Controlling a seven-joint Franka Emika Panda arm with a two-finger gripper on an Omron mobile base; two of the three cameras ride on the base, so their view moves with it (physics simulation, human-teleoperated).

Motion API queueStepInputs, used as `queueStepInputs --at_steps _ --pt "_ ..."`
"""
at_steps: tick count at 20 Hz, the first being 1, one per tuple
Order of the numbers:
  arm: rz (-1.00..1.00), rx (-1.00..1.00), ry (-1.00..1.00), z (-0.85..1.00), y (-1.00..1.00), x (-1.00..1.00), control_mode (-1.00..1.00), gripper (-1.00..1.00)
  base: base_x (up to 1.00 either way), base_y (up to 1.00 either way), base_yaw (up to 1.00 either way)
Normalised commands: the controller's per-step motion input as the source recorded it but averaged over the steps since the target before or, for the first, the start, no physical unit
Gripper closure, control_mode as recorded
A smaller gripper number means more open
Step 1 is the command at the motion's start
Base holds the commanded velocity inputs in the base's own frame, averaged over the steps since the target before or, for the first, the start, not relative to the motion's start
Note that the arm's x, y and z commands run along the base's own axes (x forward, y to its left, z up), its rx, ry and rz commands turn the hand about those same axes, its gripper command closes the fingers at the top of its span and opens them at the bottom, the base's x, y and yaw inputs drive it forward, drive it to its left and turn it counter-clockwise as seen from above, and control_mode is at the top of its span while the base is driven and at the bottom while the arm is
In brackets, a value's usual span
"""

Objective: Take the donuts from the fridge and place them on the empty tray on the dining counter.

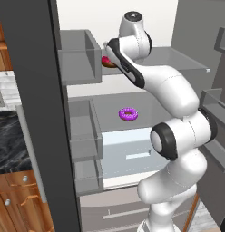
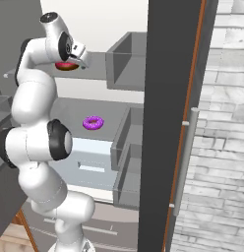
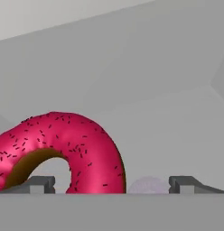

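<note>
The fridge [image 1: 32, 113] stands open, with a white interior and grey shelves. The red-pink donut [image 3: 59, 151] lies on the upper shelf [image 1: 178, 59]; it is also visible as the donut [image 1: 106, 62] behind the arm and as the donut [image 2: 66, 66]. My gripper [image 3: 113, 185] is open at this donut: the left fingertip [image 3: 41, 184] is in front of the ring and the right fingertip [image 3: 186, 184] stands clear to its right. The purple donut [image 1: 128, 114] lies on the middle shelf, seen too as the donut [image 2: 93, 122]. The empty tray and the dining counter are out of view.
Grey door bins [image 1: 80, 56] line the left door and more bins [image 2: 126, 61] the right door [image 2: 168, 123]. A pale drawer [image 1: 132, 154] sits below the middle shelf. A black marble top [image 1: 10, 140] over brown cabinets lies left; a stone wall [image 2: 222, 147] lies right.
</note>
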Motion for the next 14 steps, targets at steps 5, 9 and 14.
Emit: queueStepInputs --at_steps 5,9,14 --pt "-0.05 0.00 0.06 -0.34 0.00 0.01 -1.00 -1.00 0.00 0.00 0.00" --pt "-0.04 0.01 0.21 -0.48 0.21 -0.04 -1.00 1.00 0.00 0.00 0.00" --pt "0.00 0.00 0.37 -0.97 0.38 -0.14 -1.00 1.00 0.00 0.00 0.00"
